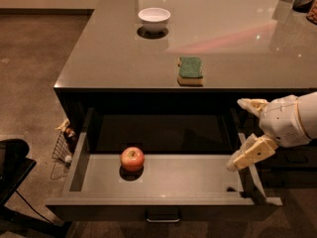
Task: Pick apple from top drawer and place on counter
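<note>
The red apple (132, 158) with a yellowish patch lies on the pale floor of the open top drawer (163, 180), left of its middle. The drawer is pulled out below the counter (213, 38), with a small metal handle (162, 217) on its front. My gripper (239, 133) is at the right, over the drawer's right side wall, well to the right of the apple. Its two pale fingers are spread apart and hold nothing.
A white bowl (154, 19) stands at the back of the counter. A green-topped sponge (190, 70) lies near the counter's front edge. A small wire basket (63, 145) sits on the floor left of the drawer. A dark object (12, 167) is at the lower left.
</note>
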`<state>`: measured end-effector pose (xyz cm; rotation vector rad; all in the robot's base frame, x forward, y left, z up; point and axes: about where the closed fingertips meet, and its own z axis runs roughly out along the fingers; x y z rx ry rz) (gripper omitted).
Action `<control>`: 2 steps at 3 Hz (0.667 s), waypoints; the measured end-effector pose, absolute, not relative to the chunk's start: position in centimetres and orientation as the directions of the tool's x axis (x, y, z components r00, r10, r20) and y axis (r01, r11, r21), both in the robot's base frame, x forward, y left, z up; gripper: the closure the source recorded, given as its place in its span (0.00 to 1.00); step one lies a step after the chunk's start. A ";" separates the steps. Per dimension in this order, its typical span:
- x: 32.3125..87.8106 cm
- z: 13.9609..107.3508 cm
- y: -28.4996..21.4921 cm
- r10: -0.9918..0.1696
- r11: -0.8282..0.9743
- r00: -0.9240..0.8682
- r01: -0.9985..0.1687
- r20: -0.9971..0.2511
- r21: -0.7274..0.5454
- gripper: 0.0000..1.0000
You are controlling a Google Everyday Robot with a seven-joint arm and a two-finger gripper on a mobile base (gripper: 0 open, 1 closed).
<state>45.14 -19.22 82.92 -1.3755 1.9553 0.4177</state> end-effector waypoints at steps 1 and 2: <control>45.1 82.9 -19.2 -0.689 0.384 -0.191 -0.914 -0.699 -0.128 0.00; 47.5 80.2 -16.1 -0.656 0.352 -0.148 -0.927 -0.740 -0.128 0.00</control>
